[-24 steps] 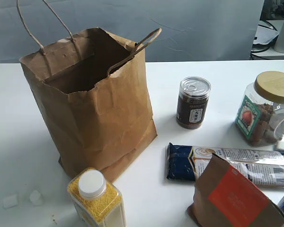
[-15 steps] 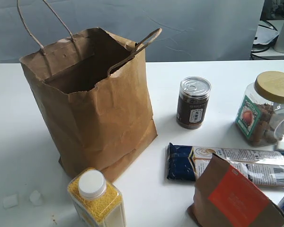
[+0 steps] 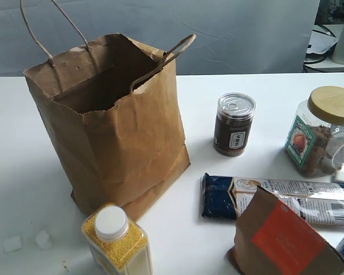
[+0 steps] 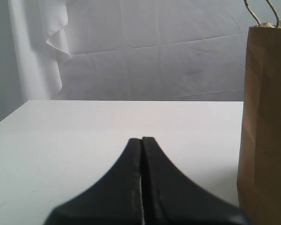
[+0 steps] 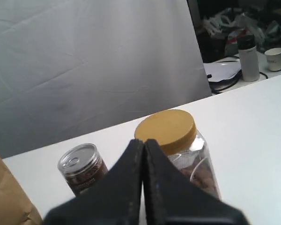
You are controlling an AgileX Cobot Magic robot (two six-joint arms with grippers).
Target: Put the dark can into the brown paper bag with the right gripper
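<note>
The dark can [image 3: 234, 124] stands upright on the white table, right of the brown paper bag [image 3: 112, 120], whose mouth is open upward. In the right wrist view the can [image 5: 82, 168] shows beyond and to one side of my right gripper [image 5: 144, 141], which is shut with nothing in it. My left gripper [image 4: 141, 139] is shut and empty, with the bag's side [image 4: 266, 122] beside it. Neither gripper appears in the exterior view.
A clear jar with a tan lid [image 3: 323, 130] stands right of the can. Dark snack packs [image 3: 275, 197], a brown pouch with an orange-red label [image 3: 284, 240] and a yellow-grain bottle [image 3: 116, 239] lie along the front. Two small white bits [image 3: 28, 240] sit front left.
</note>
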